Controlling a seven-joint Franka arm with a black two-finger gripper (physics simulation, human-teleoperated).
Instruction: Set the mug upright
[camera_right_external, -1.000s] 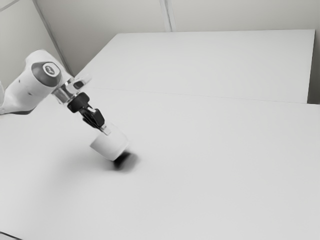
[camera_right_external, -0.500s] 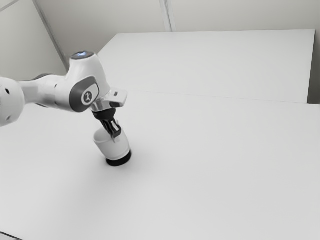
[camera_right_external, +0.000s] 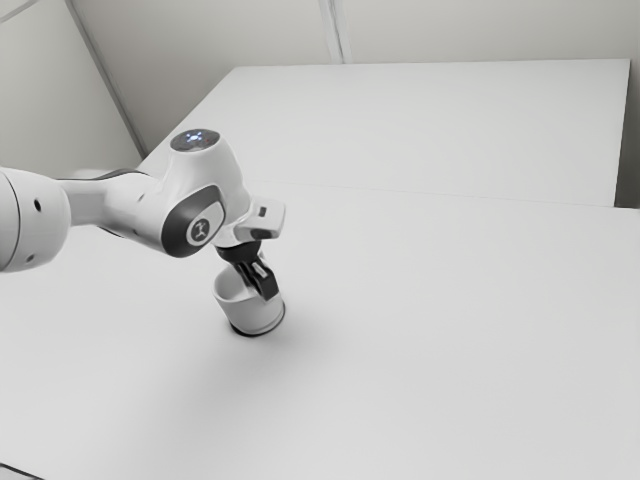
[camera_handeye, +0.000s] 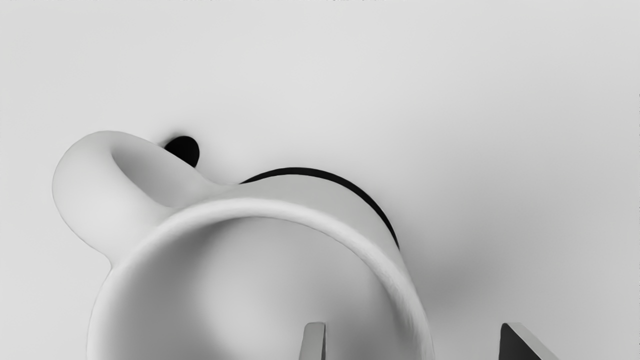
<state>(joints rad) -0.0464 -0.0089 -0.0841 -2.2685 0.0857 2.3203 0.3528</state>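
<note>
In the exterior view my gripper (camera_right_external: 262, 289) is at the rim of the white mug (camera_right_external: 246, 314), on the side toward the exterior view's right. The mug stands mouth up on its base, with a thin dark band along the bottom edge. Seen from the wrist, the gripper (camera_handeye: 412, 330) is open, one finger inside the mug (camera_handeye: 310, 192) and the other outside it, the wall between them with gaps on both sides. The handle (camera_handeye: 82, 190) juts out from the mug's side. Part of the mug's far wall is hidden behind the fingers in the exterior view.
The white table (camera_right_external: 430, 330) extends around the mug, with a faint seam across it farther back. A thin dark cable (camera_right_external: 18, 470) lies at the near left corner of the exterior view. Pale walls stand behind the table.
The mug has gone from strongly tilted to standing on its base, shifting slightly toward the exterior view's right. My hand has swung to point more downward, and the arm has moved right with it.
</note>
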